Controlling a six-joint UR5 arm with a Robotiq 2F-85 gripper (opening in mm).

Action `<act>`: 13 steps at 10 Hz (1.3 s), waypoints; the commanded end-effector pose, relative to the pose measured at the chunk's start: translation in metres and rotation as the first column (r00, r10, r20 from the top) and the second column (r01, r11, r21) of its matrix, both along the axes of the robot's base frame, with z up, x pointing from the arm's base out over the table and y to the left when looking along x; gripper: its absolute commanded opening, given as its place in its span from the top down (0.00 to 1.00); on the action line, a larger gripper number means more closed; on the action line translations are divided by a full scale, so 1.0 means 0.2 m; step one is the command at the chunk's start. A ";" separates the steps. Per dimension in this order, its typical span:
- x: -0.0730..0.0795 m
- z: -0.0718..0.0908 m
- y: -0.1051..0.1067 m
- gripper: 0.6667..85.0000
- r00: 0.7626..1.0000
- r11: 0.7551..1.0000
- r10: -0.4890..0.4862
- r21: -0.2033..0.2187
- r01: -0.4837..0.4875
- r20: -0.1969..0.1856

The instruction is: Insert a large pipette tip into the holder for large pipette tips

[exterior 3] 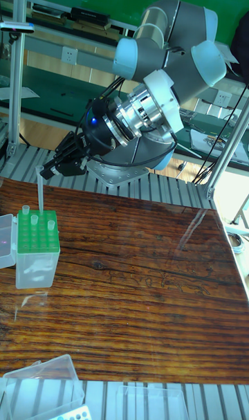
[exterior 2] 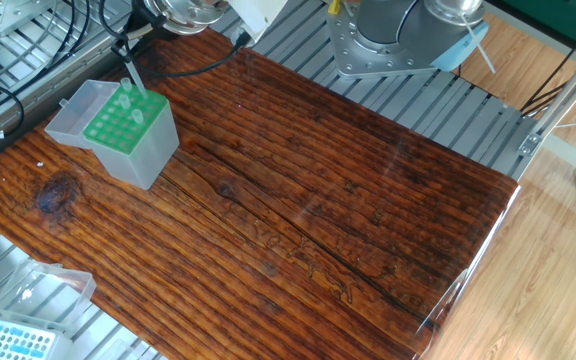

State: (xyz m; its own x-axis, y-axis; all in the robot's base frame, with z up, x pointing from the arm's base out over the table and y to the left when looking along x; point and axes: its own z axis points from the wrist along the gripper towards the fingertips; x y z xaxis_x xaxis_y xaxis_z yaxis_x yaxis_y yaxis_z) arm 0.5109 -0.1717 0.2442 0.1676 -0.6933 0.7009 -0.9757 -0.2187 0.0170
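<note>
The arm's black two-finger gripper (exterior 3: 47, 173) hangs over the far corner of the dark wooden tabletop (exterior 2: 328, 200), its fingers (exterior 3: 55, 164) starting to open at the wide end of the long, thin, translucent pipette tip (exterior 3: 40, 193). That tip hangs nearly upright, its fine point just above or already inside the bright green, hole-gridded top plate of the translucent plastic holder box (exterior 3: 36, 248); I can't tell which. The box's clear lid (exterior 2: 73, 110) lies flung open to the side. At least two other tips (exterior 3: 50, 223) already stand in the grid.

From where I stand, the trick now looks to be keeping the tip vertical and opening the fingers to let it drop into a free hole, clear of the seated neighbours.
</note>
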 end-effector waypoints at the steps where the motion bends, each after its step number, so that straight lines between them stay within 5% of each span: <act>1: -0.01 -0.02 0.01 0.81 1.000 1.000 -0.013 0.017 0.013 -0.001; 5: -0.02 -0.02 0.02 0.65 1.000 1.000 -0.014 0.022 0.014 -0.021; 11: -0.03 -0.02 0.02 0.63 1.000 0.999 -0.020 0.048 0.021 -0.021; 12: -0.01 -0.02 0.07 0.66 0.999 0.992 -0.051 0.120 0.048 0.019; 13: -0.05 -0.03 0.16 0.68 0.986 0.958 -0.157 0.250 0.140 0.049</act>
State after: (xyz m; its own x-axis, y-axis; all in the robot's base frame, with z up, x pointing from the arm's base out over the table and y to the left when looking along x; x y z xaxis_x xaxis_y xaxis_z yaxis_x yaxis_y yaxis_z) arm 0.5060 -0.1617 0.2403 0.1274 -0.7598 0.6376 -0.9851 -0.1718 -0.0079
